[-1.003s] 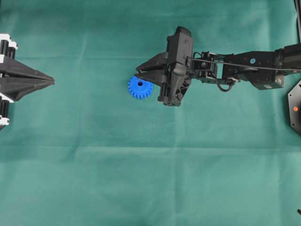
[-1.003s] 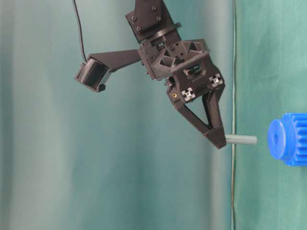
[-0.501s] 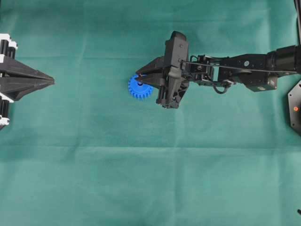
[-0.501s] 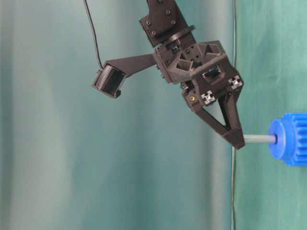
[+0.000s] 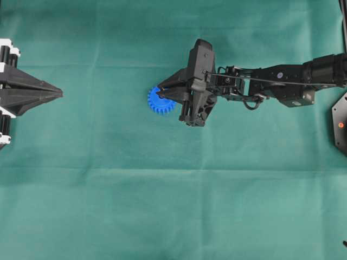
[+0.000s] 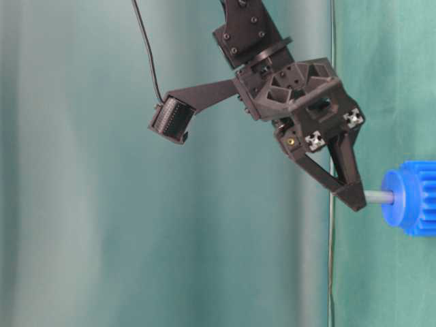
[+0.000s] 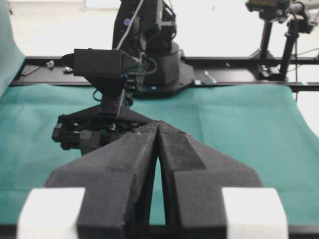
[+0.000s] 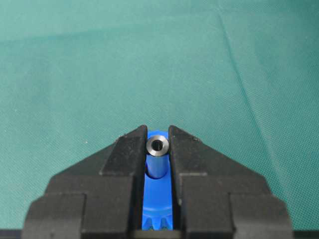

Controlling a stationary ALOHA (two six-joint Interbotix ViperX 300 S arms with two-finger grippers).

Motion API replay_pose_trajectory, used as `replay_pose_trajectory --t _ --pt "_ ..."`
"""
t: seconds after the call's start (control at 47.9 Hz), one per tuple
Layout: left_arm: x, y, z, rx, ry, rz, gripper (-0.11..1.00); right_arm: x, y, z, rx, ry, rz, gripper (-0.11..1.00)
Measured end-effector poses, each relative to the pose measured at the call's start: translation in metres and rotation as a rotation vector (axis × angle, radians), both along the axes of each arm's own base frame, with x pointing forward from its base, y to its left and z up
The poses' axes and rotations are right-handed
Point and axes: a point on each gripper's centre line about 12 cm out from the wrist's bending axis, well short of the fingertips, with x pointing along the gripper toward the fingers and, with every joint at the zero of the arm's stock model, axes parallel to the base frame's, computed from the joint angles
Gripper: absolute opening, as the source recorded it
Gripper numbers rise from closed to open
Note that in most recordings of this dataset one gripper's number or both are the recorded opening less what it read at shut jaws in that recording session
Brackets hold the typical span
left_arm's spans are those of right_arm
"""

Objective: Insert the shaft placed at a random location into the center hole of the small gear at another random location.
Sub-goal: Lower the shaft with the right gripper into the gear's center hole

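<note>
No readable text, labels, brand names, numbers or signs appear in any of the four current views. The arms, the blue gear and the green cloth all look unmarked.

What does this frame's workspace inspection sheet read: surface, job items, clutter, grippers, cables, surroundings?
Surface: green cloth, creased.
Job items: gear flat on the cloth; shaft meets its hub, depth hidden.
Clutter: nothing seen.
Grippers: right gripper shut on the shaft above the gear; left gripper shut, empty, parked at the edge.
Cables: thin black cable on the right arm, hanging free.
Surroundings: camera stands behind the table.
</note>
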Motion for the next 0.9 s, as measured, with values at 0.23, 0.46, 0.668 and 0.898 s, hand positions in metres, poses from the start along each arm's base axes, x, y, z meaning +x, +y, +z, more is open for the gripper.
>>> replay_pose_trajectory --t 0.23,0.46,0.668,0.898 --pt "0.000 0.000 0.000 0.000 -0.002 0.000 0.00 0.001 0.001 -0.012 0.001 0.017 0.002 0.13" --pt "0.000 0.000 0.000 0.000 -0.002 0.000 0.00 0.002 0.001 -0.022 0.001 0.028 0.001 0.13" --pt "0.000 0.000 0.000 0.002 0.000 0.000 0.00 0.003 0.000 -0.022 0.000 0.028 0.001 0.13" --pt "0.000 0.000 0.000 0.001 -0.002 0.000 0.00 0.003 0.001 -0.022 0.001 0.028 0.001 0.13"
